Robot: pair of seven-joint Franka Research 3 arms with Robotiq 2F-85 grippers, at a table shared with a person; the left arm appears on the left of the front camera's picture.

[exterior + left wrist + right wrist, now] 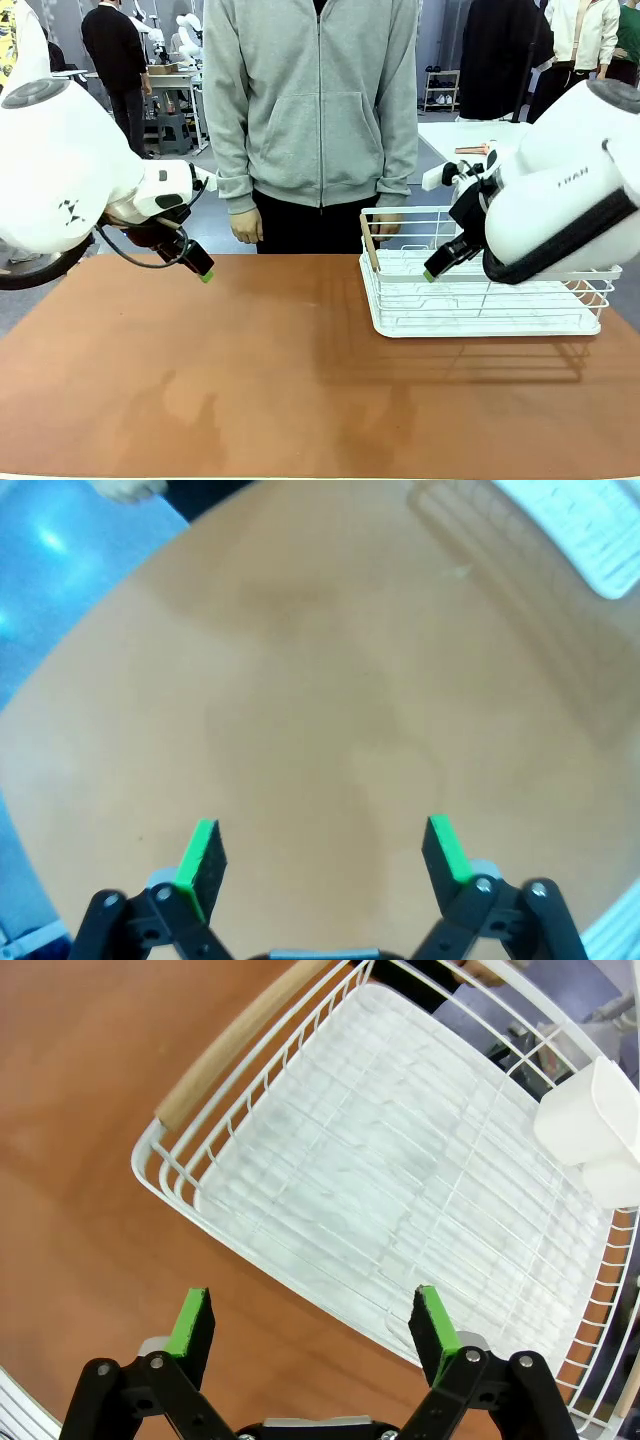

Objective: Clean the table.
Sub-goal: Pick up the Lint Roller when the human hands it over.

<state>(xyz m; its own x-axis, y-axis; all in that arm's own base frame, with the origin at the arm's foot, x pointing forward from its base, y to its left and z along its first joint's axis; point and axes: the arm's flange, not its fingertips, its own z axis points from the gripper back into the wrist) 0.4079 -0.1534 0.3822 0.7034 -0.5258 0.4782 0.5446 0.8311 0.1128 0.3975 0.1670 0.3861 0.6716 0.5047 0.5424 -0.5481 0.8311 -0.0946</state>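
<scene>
Both your claws are spread and empty. Your left claw point(320, 845) hovers over bare table point(250, 390). Your right claw point(315, 1322) hangs over the rim of the white dish rack point(160, 1160), which sits on the table's right side. Person's hand point(245, 225) hangs by the far edge.

The table point(250, 380) is plain reddish-brown. The dish rack point(470, 328) is white wire with a tan wooden handle point(369, 243). The person's hoodie point(315, 100) is grey.
</scene>
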